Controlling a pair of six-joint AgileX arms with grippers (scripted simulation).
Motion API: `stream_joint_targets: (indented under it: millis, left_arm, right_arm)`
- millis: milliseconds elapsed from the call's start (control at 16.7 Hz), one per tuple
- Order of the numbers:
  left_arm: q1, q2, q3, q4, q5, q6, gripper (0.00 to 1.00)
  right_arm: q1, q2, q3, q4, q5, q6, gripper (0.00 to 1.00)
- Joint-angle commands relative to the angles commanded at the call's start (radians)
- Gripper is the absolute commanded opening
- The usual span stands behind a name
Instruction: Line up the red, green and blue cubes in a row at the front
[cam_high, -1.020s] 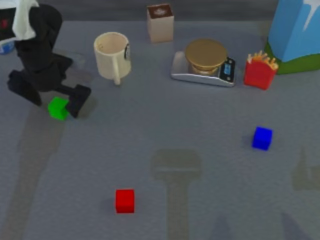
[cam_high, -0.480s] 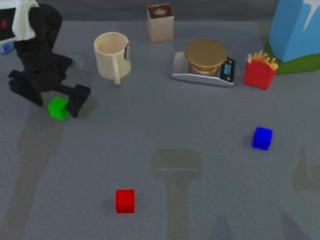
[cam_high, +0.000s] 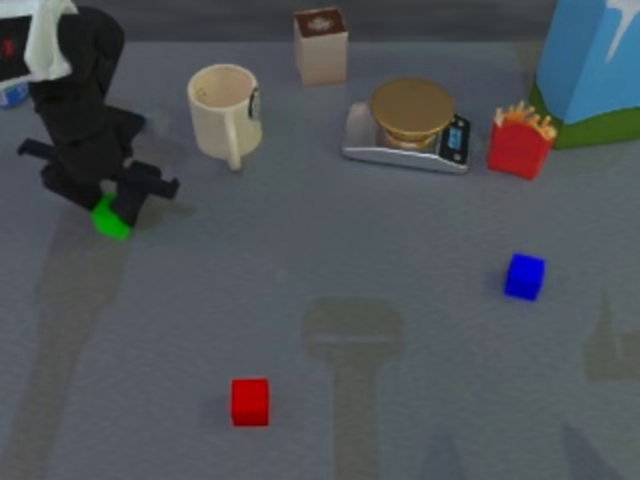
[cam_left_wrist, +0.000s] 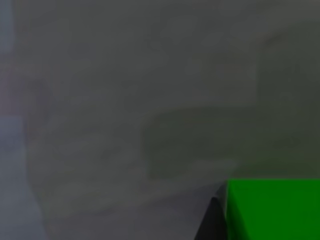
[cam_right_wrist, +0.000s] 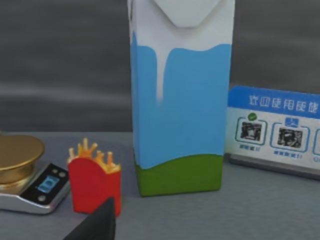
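The left pincer (cam_high: 112, 205) sits at the far left of the tabletop (cam_high: 330, 270), right over the green cube (cam_high: 107, 218). A second ago its two fingers stood wide, one on each side of the cube. Now they have come in and squeeze the cube between them, so only a bit of green shows under the black arm. In the left wrist view the green cube (cam_left_wrist: 272, 207) fills one corner, very close, with a dark finger touching its side. The cube looks like it has not left the tabletop yet.

This means the grab is done, I think. The next step is to lift the green cube and carry it to the front.

The red cube (cam_high: 249, 401) is already near the front, a bit left of the middle. The blue cube (cam_high: 524, 276) is farther back on the right, well apart from the red one. Neither has moved.

The right arm is parked out of the top view. Only one dark finger tip (cam_right_wrist: 97, 222) shows in its wrist view, so I cannot tell how the right pincer is set.
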Motion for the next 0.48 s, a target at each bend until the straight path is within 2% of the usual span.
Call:
stream_joint_targets:
  millis: [480]
  left_arm:
    - [0.000,0.000,0.000,0.000,0.000,0.000,0.00]
  right_arm:
    - [0.000,0.000,0.000,0.000,0.000,0.000,1.00]
